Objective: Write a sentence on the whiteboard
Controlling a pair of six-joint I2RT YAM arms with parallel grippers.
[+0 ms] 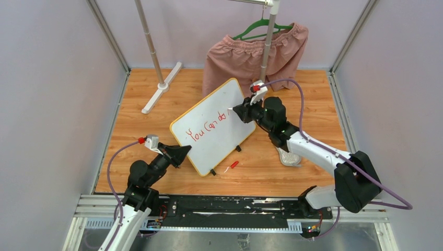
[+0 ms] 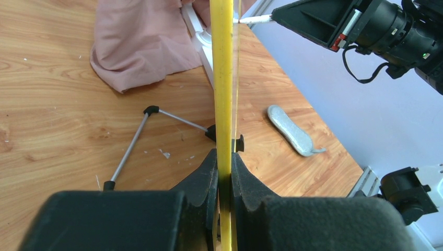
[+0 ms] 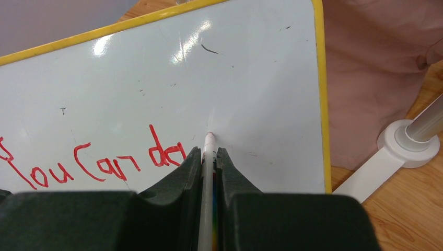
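The whiteboard (image 1: 219, 112), white with a yellow frame, stands tilted on the wooden table. My left gripper (image 1: 183, 152) is shut on its near-left edge; in the left wrist view the yellow frame (image 2: 223, 78) runs up between the pads of that gripper (image 2: 224, 172). The sentence (image 1: 206, 130) reads "You Can do" in red (image 3: 104, 162). My right gripper (image 1: 237, 111) is shut on a white marker (image 3: 209, 142). The marker's tip touches the whiteboard (image 3: 251, 78) just right of "do". The same tip (image 2: 253, 20) meets the board in the left wrist view.
Pink shorts (image 1: 251, 52) hang on a green hanger from a rack behind the board; the rack's white foot (image 1: 162, 86) lies at back left. A red marker cap (image 1: 233, 165) lies in front of the board. A grey insole-shaped object (image 1: 289, 156) lies under the right arm.
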